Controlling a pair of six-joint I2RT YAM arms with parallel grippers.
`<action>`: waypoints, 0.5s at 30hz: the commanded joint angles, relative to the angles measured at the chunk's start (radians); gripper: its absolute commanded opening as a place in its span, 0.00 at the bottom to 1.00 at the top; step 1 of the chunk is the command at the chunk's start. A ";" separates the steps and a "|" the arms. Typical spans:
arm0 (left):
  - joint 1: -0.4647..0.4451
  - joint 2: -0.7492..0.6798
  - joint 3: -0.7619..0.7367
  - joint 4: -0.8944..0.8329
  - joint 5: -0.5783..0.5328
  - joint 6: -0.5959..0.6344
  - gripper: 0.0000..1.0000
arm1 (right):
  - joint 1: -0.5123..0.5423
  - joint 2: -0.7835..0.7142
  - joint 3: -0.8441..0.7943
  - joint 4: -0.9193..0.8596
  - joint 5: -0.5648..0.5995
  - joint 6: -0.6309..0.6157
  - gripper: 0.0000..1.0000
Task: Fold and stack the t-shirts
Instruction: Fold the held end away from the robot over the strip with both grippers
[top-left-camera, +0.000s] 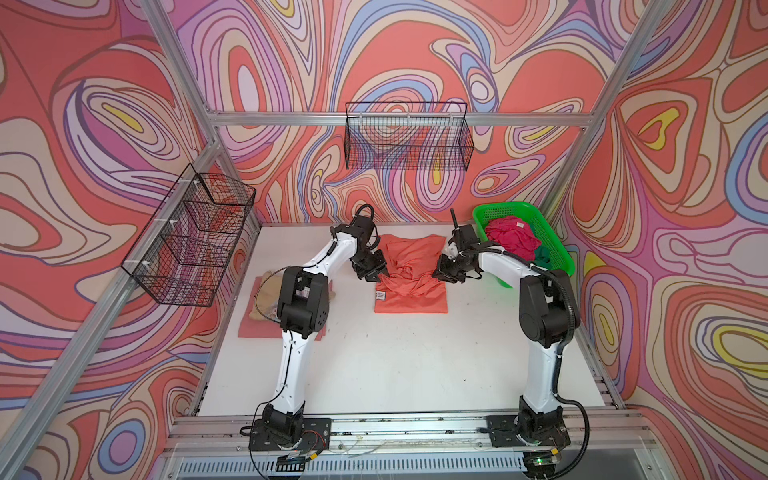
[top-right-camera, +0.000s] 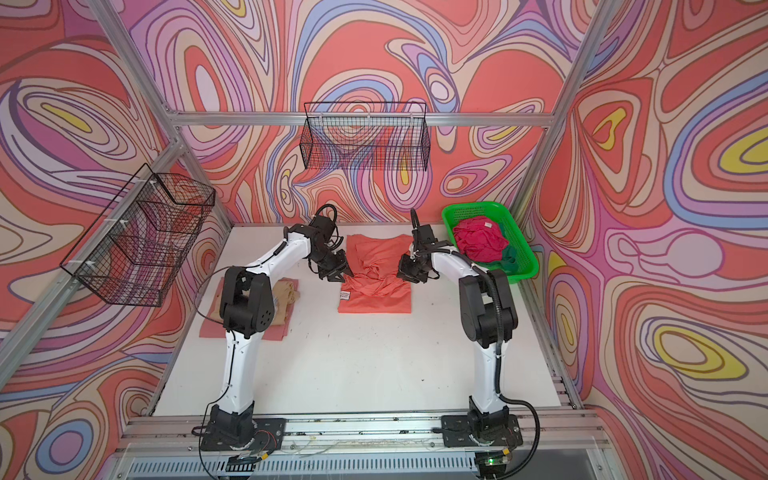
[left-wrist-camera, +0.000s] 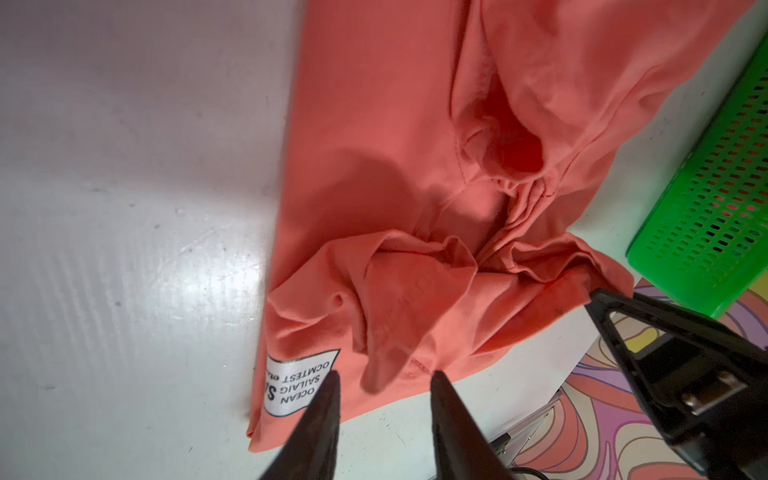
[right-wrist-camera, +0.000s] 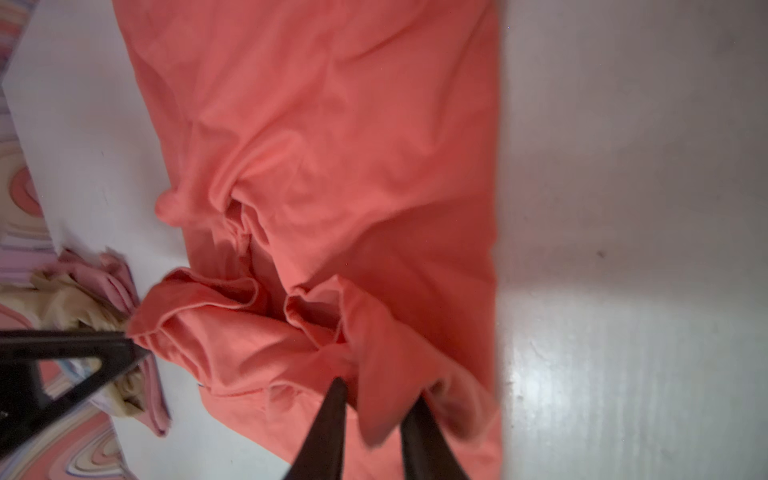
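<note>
Coral-orange t-shirt (top-left-camera: 411, 297) sits back-centre on the table (top-left-camera: 395, 365), long axis running front to back, middle bunched up, and the collar end is hard to make out. Left pincer (left-wrist-camera: 384, 376) and right pincer (right-wrist-camera: 380, 390) flank the bunch, jaws apart, clamping nothing. The left arm hides part of the tan t-shirt (top-right-camera: 286, 297).

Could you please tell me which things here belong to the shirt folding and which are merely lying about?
Job: coral-orange t-shirt; magenta-pink t-shirt and dark green t-shirt in the green basket; tan t-shirt on the salmon-pink t-shirt.
Lying about: back wire basket; left wire basket.
</note>
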 joint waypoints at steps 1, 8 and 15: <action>0.005 -0.088 0.010 -0.027 0.011 -0.018 0.53 | -0.002 -0.052 0.049 -0.037 0.045 -0.020 0.47; 0.005 -0.292 -0.187 0.060 -0.005 -0.038 0.72 | 0.029 -0.195 -0.129 0.069 0.012 0.058 0.52; 0.017 -0.392 -0.382 0.137 -0.002 -0.037 0.74 | 0.186 -0.148 -0.261 0.297 -0.033 0.180 0.42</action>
